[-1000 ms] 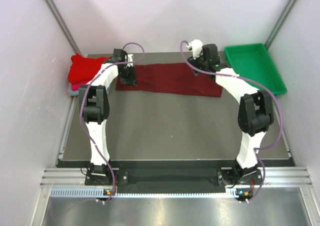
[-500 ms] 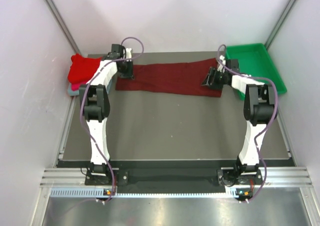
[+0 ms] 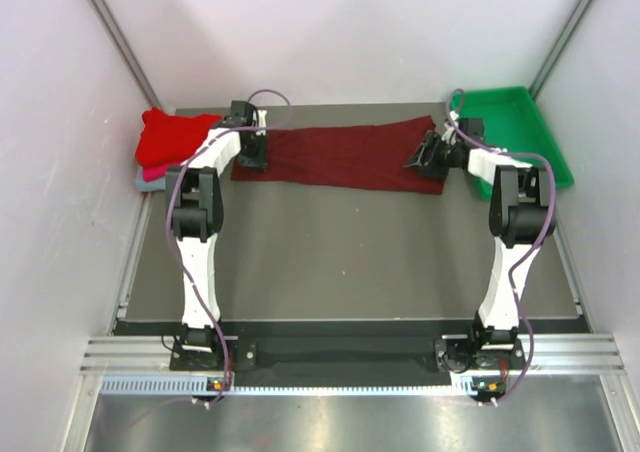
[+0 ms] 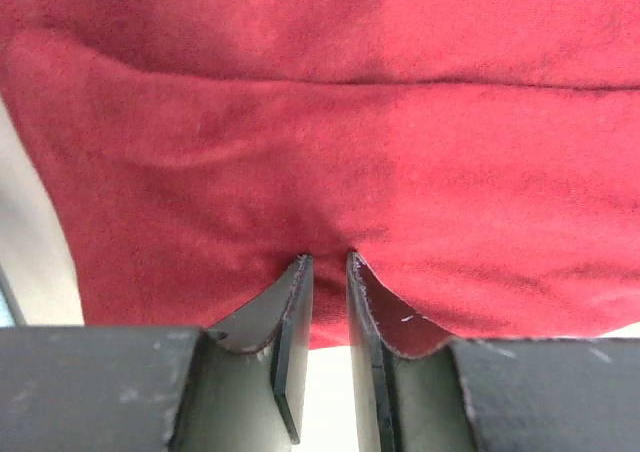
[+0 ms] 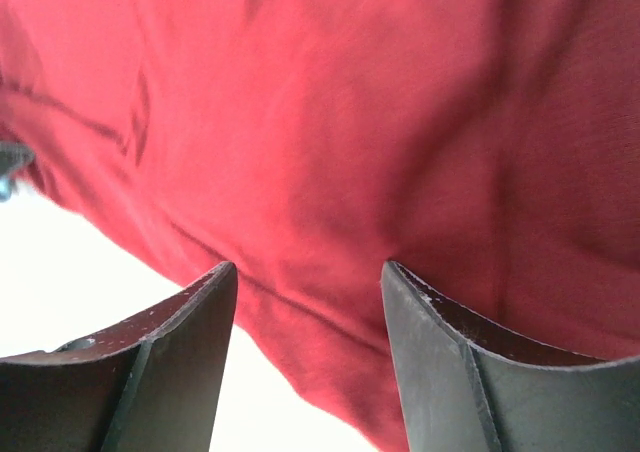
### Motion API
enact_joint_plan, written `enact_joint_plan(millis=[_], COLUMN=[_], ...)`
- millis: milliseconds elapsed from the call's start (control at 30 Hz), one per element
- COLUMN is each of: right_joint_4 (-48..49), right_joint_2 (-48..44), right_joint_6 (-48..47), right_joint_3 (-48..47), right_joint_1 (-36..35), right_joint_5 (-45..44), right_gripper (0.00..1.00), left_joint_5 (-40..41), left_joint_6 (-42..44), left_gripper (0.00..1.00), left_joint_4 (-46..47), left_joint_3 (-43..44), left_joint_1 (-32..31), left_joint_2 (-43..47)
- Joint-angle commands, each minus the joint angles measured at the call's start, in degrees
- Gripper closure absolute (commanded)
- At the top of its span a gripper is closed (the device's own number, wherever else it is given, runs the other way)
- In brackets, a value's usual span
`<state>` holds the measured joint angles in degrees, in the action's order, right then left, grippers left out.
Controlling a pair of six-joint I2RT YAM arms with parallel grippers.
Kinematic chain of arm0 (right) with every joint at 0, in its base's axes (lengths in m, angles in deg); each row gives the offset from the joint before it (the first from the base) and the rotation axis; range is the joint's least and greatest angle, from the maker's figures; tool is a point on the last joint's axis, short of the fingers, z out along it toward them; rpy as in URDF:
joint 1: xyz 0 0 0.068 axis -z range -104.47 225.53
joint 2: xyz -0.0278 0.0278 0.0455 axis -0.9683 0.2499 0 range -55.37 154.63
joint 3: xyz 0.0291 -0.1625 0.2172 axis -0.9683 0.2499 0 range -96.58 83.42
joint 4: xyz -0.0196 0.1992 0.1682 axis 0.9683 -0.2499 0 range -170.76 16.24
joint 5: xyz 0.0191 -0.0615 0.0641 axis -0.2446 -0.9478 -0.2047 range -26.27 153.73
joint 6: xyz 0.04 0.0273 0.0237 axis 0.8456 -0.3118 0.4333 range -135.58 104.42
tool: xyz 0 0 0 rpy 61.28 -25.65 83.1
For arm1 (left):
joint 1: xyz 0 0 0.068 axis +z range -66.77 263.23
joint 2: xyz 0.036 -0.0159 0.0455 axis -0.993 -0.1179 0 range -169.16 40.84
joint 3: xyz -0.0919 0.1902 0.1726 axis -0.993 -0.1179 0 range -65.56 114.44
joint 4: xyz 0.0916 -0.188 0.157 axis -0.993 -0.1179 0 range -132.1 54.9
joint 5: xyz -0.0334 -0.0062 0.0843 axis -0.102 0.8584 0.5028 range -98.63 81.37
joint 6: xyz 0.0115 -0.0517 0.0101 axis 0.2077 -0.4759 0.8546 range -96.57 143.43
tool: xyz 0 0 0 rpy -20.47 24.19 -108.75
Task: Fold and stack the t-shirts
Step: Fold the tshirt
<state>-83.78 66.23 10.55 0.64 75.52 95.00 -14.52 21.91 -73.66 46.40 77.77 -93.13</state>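
Left wrist view: left pincer (image 4: 328, 264) is slightly open over the hem of the maroon t-shirt (image 4: 330, 122) spread ahead of its tips, right pincer (image 5: 308, 268) gapes open over the opposite end, so neither has hold of the cloth for the fold.

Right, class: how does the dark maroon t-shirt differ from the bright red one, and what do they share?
The maroon t-shirt lies spread out in a long strip; the bright red t-shirt sits in a compact heap. The maroon one rests directly on the table; the red one tops other clothes. Both are red-toned cloth.
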Motion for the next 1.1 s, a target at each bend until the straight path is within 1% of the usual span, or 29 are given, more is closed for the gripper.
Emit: enact_joint_plan(millis=[0,100,167,200,333,400,467,567,633,767,867,933,1000,1067], right_joint_4=[-1.9,-2.3,-1.8,-1.3,0.5,1.3,1.3,0.5,0.1,-0.5,-0.9,-0.9,-1.4,-1.7], right_joint_2=[3.4,6.0,7.4,8.6,11.2,12.0,11.7,9.3,6.5,1.0,-3.5,-6.0,-7.5,-8.0], right_joint_6=[-2.1,-3.4,-3.4,-3.0,-0.7,-0.6,-1.3,-3.3,-4.6,-5.2,-5.3,-5.7,-6.0,-6.1], right_joint_3=[-4.6,-9.2,-11.5,-13.4,-16.8,-18.4,-18.9,-19.2,-18.7,-16.0,-12.9,-10.5,-8.5,-7.0], right_joint_1=[5.3,6.7,6.9,6.8,6.5,6.3,6.3,6.3,6.6,7.0,7.0,6.8,6.5,6.3], right_joint_5=[-6.6,-7.4,-6.6,-6.4,-4.1,-3.6,-3.3,-3.4,-3.8,-4.4,-4.5,-4.5,-4.6,-4.8], right_gripper=[0.39,0.38,0.38,0.38,0.38,0.38,0.38,0.38,0.38,0.38,0.38,0.38,0.38,0.38], left_joint_5=[5.4,5.5,7.8,8.7,11.3,12.3,13.4,14.4,16.3,17.7,17.8,17.5,15.8,10.8], left_joint_6=[0.6,0.7,0.9,1.0,1.0,1.0,2.8,3.9,4.8,6.1,6.6,6.5,5.5,4.1], left_gripper=[0.74,0.74,0.74,0.74,0.74,0.74,0.74,0.74,0.74,0.74,0.74,0.74,0.74,0.7], left_joint_4=[-3.2,-3.3,-2.7,-2.7,-2.4,-2.4,-2.5,-3.4,-3.5,-3.2,-1.7,-1.1,-1.2,-2.4], left_joint_3=[-7.1,-11.0,-14.6,-16.7,-19.9,-20.8,-20.9,-19.3,-17.7,-16.9,-17.1,-16.3,-14.2,-11.6], left_joint_1=[0.4,-1.5,-3.0,-4.8,-9.4,-11.4,-12.6,-13.1,-13.0,-11.8,-9.0,-7.3,-4.1,-1.2], left_joint_2=[2.1,5.5,7.1,8.6,11.2,12.7,14.7,17.2,19.7,22.8,23.8,23.0,20.5,17.0])
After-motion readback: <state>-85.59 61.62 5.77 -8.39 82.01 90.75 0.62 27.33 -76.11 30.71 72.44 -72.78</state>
